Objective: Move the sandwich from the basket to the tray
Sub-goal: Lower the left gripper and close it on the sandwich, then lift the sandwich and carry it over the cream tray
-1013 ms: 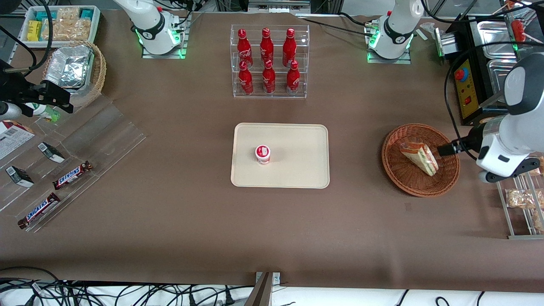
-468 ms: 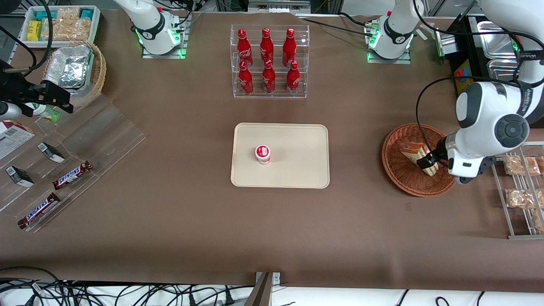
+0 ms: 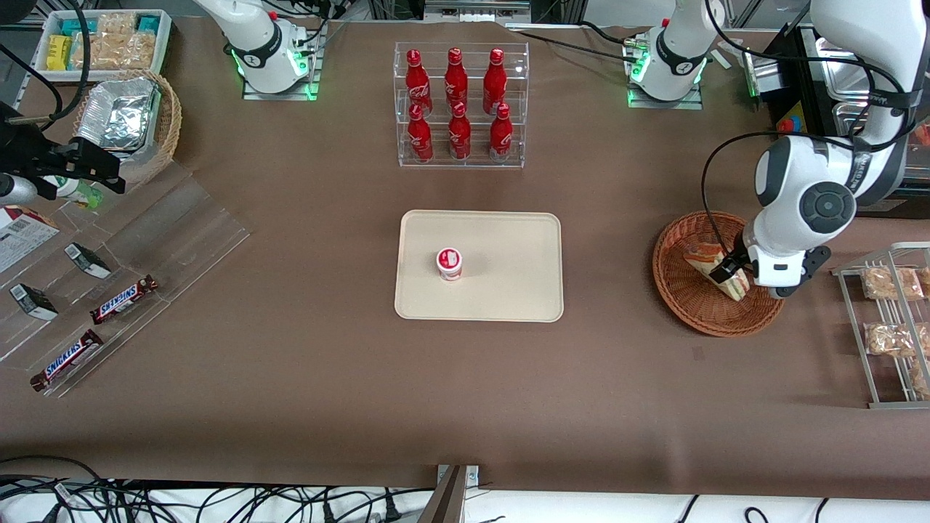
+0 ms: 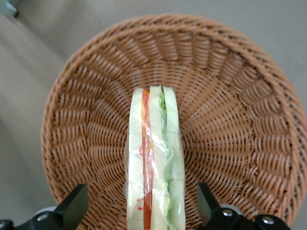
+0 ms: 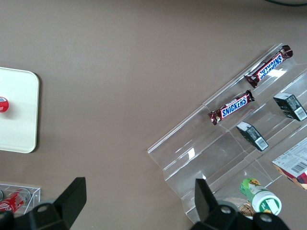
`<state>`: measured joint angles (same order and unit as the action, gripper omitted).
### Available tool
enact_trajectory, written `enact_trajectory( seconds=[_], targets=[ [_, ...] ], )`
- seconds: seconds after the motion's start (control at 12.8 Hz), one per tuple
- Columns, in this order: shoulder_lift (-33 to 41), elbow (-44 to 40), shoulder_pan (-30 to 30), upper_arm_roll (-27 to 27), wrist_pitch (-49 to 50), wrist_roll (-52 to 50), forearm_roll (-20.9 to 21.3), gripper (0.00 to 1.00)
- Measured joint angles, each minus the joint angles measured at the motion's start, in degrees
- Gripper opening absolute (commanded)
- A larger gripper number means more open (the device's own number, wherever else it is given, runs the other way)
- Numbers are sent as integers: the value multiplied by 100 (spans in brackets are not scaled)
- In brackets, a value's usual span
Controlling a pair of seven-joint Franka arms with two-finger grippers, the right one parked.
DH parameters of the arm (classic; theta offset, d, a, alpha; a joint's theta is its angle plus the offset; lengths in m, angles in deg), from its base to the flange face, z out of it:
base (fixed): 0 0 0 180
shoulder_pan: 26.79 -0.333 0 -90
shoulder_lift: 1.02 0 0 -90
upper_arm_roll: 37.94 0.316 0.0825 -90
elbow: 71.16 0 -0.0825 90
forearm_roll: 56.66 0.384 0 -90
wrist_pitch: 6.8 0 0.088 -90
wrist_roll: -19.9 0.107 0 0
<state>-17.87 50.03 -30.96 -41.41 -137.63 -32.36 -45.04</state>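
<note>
The tray (image 3: pixel 508 290) holds a cup (image 3: pixel 449 263) just left of its centre. In the basket (image 3: pixel 683 305), the sandwich (image 4: pixel 153 163) stands on edge between the gripper's (image 4: pixel 139 211) wide-spread fingers (image 4: pixel 72 208); uneven closing could topple it or crush it.

Front: high overview; wrist close over basket (image 4: pixel 86 86) (shared).
</note>
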Motion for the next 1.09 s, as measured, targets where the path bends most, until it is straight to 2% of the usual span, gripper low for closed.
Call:
enact_trajectory(
  seconds=[0.08, 0.16, 0.23, 0.31, 0.39, 0.78, 1.09],
  targets=[
    [-1, 101, 3, -19, -76, -109, 4, 97],
    [-1, 153, 8, -36, -98, -203, 8, 70],
    [-1, 169, 13, -46, -103, -304, 12, 49],
    [-1, 170, 22, -48, -104, -384, 17, 34],
    [-1, 170, 29, -49, -104, -420, 20, 24],
    [48, 81, 43, -110, 33, -471, 36, 25],
    [191, -1023, 52, -605, 1850, -280, 82, 25]
  ],
)
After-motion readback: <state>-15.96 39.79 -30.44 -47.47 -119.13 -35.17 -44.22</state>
